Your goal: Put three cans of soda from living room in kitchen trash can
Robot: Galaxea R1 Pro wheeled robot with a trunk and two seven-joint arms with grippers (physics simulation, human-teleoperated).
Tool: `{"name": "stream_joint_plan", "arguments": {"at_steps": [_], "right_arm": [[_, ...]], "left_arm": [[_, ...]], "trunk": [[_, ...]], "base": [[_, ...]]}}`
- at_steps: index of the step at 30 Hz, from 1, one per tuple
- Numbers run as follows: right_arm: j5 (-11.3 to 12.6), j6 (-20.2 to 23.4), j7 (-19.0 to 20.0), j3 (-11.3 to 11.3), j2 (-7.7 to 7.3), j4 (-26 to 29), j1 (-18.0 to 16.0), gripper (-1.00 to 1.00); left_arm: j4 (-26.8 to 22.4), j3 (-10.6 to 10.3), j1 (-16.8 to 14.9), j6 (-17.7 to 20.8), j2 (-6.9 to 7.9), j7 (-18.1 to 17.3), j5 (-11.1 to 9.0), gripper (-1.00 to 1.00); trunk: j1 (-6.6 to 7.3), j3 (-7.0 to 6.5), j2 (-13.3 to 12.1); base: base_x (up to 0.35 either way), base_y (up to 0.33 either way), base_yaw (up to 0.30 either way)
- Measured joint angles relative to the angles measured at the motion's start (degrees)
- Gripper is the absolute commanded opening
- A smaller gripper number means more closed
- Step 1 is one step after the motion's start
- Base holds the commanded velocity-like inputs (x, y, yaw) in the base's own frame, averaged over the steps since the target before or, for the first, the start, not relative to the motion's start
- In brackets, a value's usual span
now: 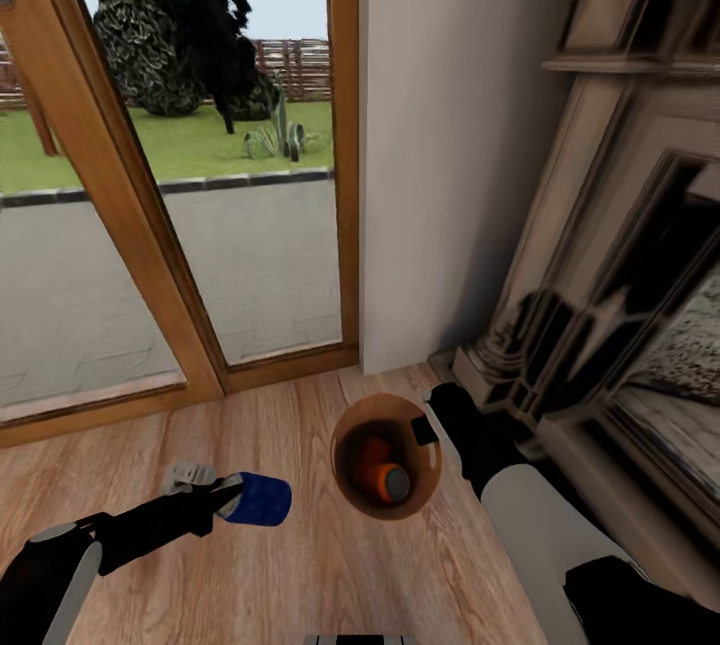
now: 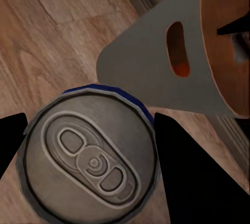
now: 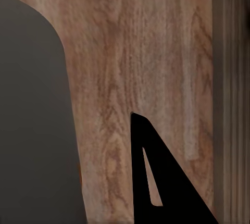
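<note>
Soda can in dark blue [image 1: 260,499] lies sideways in the left gripper [image 1: 228,499], its fingers clamped on either side of it, held above the wood floor [image 1: 300,585] just left of the trash can [image 1: 386,470]. The head view looks down into the bin's coppery inside, where an orange can [image 1: 385,481] with a silvery top rests at the bottom. The left wrist view adds the blue can's grey pull-tab lid [image 2: 89,156] between the two dark fingers [image 2: 195,177], and the bin's pale grey outer wall [image 2: 140,67] with a slot handle cut through it. The right arm [image 1: 530,515] reaches to the bin's right rim, with the fireplace [image 1: 620,305] close on its right; whether the right gripper's jaws are together or apart I cannot tell. Bare floor lies open to the left and near side; the glass doors [image 1: 200,175] stand farther off.
</note>
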State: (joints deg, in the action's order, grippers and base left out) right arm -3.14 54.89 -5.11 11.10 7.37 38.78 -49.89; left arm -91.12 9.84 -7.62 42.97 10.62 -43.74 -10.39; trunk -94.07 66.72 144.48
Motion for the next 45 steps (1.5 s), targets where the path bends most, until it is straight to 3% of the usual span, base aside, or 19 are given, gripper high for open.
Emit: {"name": "stream_joint_plan", "arguments": {"at_steps": [6,9,14,17,20,24,31,38,40,42,45], "right_arm": [[-0.3,0.0,0.0,0.1,0.15,-2.2,0.0,-1.00],[0.0,0.0,-0.1,0.1,0.57,-3.4,0.0,-1.00],[-0.5,0.0,0.0,0.1,0.75,-4.0,0.0,-1.00],[-0.2,0.0,0.0,0.1,0.83,-4.1,0.0,-1.00],[-0.1,0.0,0.0,0.1,0.93,-4.5,0.0,-1.00],[-0.3,-0.1,0.0,0.1,1.03,-4.9,0.0,-1.00],[-0.2,-0.1,0.0,0.2,1.36,-4.9,0.0,-1.00],[-0.1,-0.1,0.0,0.2,1.72,-4.9,-0.1,-1.00],[0.0,-0.1,0.0,0.2,1.74,-4.9,-0.1,-1.00],[-0.1,0.0,-0.1,0.2,1.83,-4.8,-0.2,-1.00],[0.2,0.0,-0.1,0.2,2.02,-4.8,-0.3,-1.00]], "left_arm": [[0.0,0.0,0.0,0.1,0.03,-5.9,0.0,-1.00],[0.0,0.0,-0.7,0.8,-0.04,-12.0,0.0,-1.00],[0.0,0.1,-3.7,4.9,-0.02,-18.0,-0.2,-1.00],[0.0,0.1,-5.9,7.8,0.08,-19.5,-1.9,-1.00],[0.0,0.1,-8.5,11.1,0.20,-20.0,-4.5,-1.00],[0.0,0.1,-12.4,15.7,0.11,-20.8,-6.2,-1.00],[0.0,0.1,-14.2,17.0,-0.83,-21.1,-6.7,-1.00],[0.0,-1.1,-15.1,17.0,-5.10,-19.0,-6.7,-1.00],[0.0,-2.5,-15.1,17.0,-5.89,-17.3,-6.7,-1.00],[0.1,-5.8,-15.1,17.0,-6.47,-13.7,-6.5,-1.00],[0.1,-7.3,-15.2,17.0,-6.64,-10.6,-6.4,-1.00]], "trunk": [[0.16,-1.33,-0.1],[0.23,-1.99,-0.1],[0.33,-2.89,-0.2],[0.33,-2.89,-0.2],[0.33,-2.89,-0.2],[0.33,-2.89,-0.2],[0.33,-2.89,-0.2],[0.33,-2.89,-0.2],[0.33,-2.89,-0.2],[0.33,-2.89,-0.2],[0.33,-2.89,-0.2]], "base": [[0.000,0.000,0.000],[0.000,0.000,0.000],[0.000,0.000,0.000],[0.000,0.000,0.000],[0.000,0.000,0.000],[0.000,0.000,0.000],[0.000,0.000,0.000],[0.000,0.000,0.000],[0.000,0.000,0.000],[0.000,0.000,0.000],[0.000,0.000,0.000]]}}
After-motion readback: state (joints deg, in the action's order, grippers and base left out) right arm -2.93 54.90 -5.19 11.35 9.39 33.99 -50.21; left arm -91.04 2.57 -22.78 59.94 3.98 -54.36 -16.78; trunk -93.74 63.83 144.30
